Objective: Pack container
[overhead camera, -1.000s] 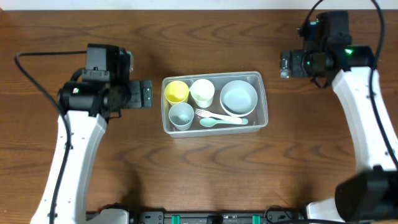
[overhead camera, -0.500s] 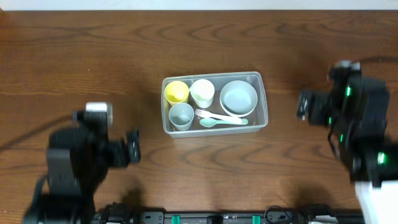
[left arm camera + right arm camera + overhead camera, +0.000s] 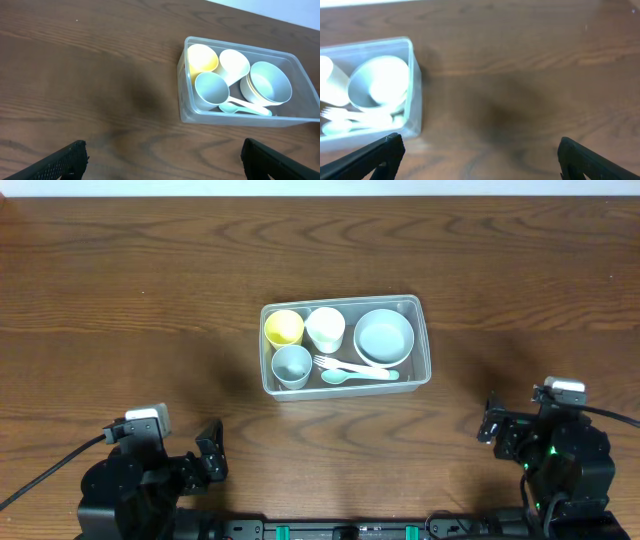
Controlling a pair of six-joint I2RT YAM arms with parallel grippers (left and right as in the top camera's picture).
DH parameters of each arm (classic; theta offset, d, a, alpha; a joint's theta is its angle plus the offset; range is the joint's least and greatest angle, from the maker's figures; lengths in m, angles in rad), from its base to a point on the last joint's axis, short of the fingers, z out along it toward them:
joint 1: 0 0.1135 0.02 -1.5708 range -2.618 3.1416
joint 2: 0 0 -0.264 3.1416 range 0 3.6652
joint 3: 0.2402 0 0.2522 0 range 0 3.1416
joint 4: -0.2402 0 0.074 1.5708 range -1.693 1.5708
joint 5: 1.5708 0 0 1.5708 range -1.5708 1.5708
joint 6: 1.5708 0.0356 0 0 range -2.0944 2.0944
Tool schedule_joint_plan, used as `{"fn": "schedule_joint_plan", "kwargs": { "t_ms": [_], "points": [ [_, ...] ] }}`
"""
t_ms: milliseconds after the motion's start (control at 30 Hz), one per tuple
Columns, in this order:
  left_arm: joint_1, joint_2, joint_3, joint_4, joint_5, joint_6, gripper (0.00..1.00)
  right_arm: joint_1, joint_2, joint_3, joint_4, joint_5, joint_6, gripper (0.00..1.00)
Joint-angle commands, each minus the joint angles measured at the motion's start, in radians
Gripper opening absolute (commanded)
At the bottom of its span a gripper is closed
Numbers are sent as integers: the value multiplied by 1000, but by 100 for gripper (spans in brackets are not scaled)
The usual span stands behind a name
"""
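Clear container point(image 3: 424, 345), likely light and slick (grip its rim); left gripper point(image 3: 211, 450) and right gripper point(image 3: 489, 421) spread empty, well apart from it.

Right wrist cam was blurry; the container point(image 3: 415, 102), up and left of my right fingers point(image 3: 376, 156), got cut off by the frame's edge.

Left arm point(image 3: 135, 485), right arm point(image 3: 560, 465): black housings, pale top blocks, black cables; right apparently green-lit
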Motion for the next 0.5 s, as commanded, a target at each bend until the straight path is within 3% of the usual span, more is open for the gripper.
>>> {"fn": "schedule_joint_plan", "kwargs": {
  "t_ms": [0,467],
  "points": [
    [2,-2,-5,-2,-15,-25,98,9,-5,-10,-38,14,17,99],
    [2,-2,-5,-2,-15,-25,98,10,-34,-13,-212,14,17,99]
  ]
}}
